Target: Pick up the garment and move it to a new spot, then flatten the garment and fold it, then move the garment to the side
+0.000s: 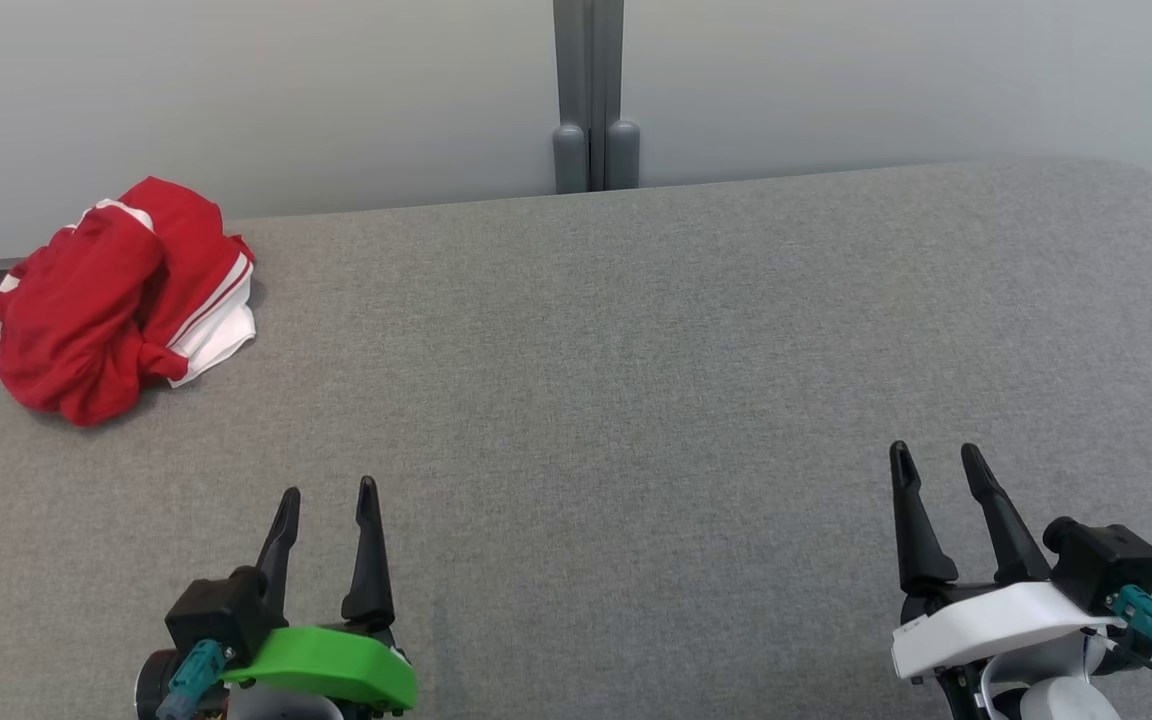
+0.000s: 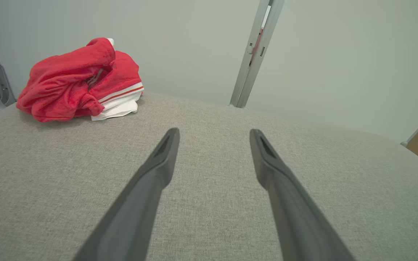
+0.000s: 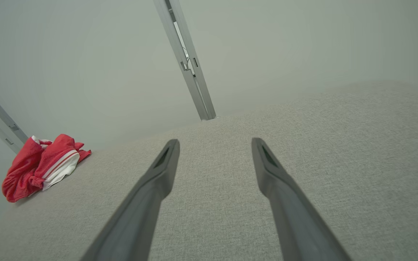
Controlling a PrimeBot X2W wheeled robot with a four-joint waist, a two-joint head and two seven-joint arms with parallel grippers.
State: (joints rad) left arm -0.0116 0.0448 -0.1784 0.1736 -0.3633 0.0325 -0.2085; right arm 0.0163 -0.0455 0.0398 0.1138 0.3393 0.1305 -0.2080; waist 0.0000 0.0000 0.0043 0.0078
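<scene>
The first step, picking up the garment, has not begun. The garment lies bunched at the upper left of the head view, on the far corner of the desk and close to its rounded edge. The left claw sits at the lower left of that frame and the right claw at the lower right. Both stand wide open, hold nothing, and are well apart from the cloth.

For the pick, the left claw looks the better placed, being on the garment's side. It would likely do best to come down over the top of the heap and take a thick fold of red cloth rather than a loose edge. Closing fully before lifting should make the whole bundle rise together. Because the heap sits near the desk's edge, a sideways push could nudge it off, so a descent from above seems safer. The broad bare middle of the desk offers an obvious new spot.

The garment is soft red cloth with white bands and thin stripes at one hem, crumpled into a rounded mound with deep folds. What kind of garment it is cannot be told. The desk is covered in flat grey woven fabric with a fine fleck. The fingers are long, dark and tapering. Behind stands a pale plain wall with a grey post.
</scene>
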